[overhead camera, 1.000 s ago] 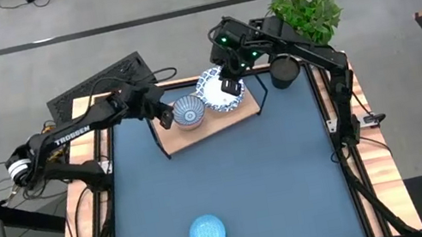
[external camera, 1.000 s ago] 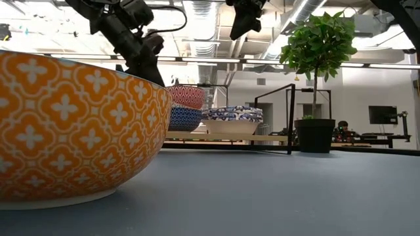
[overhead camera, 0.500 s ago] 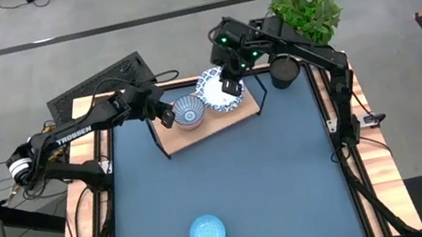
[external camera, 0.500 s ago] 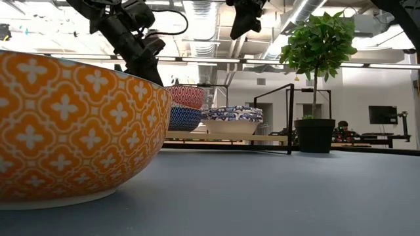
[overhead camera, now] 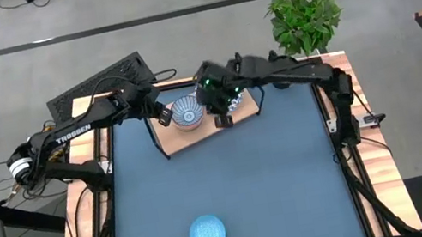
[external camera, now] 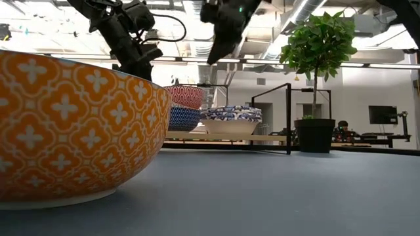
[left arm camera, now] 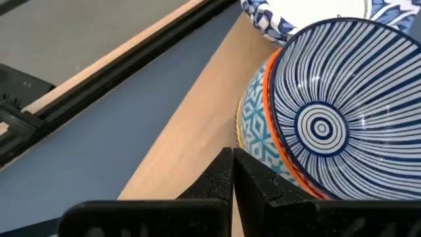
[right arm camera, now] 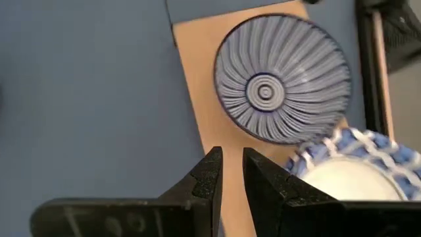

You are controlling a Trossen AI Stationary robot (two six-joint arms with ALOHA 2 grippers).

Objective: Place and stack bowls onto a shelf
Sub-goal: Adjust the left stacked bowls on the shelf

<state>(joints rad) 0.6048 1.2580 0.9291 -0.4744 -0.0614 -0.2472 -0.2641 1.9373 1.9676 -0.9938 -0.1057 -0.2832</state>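
The wood shelf (overhead camera: 196,134) with its black wire frame stands at the table's far side. On it a blue-striped bowl with a red-orange outside (left arm camera: 329,112) is nested in a teal-patterned bowl (left arm camera: 253,125). The stack also shows in the low view (external camera: 186,105). Beside it stand white bowls with blue-patterned rims (external camera: 231,118). My left gripper (left arm camera: 233,168) is shut, at the stack's left side, close to its rim. My right gripper (right arm camera: 231,164) is open by a narrow gap and empty, above the shelf's near edge (overhead camera: 224,118). My left gripper's shut fingertips (left arm camera: 223,164) stand right beside the stack, at about the height of its rim, coming from the table's left. I cannot tell whether they touch it.
A bowl that looks light blue from above (overhead camera: 208,233) stands near the table's near edge. An orange patterned bowl (external camera: 72,124) fills the left of the low view. A potted plant (overhead camera: 305,10) stands at the far right corner. The blue tabletop (overhead camera: 231,185) lies between.
My right gripper has moved from above the white bowls toward the table's left and near edge, and now hangs over the shelf's near edge beside the striped bowl. The bowls have stayed where they were.
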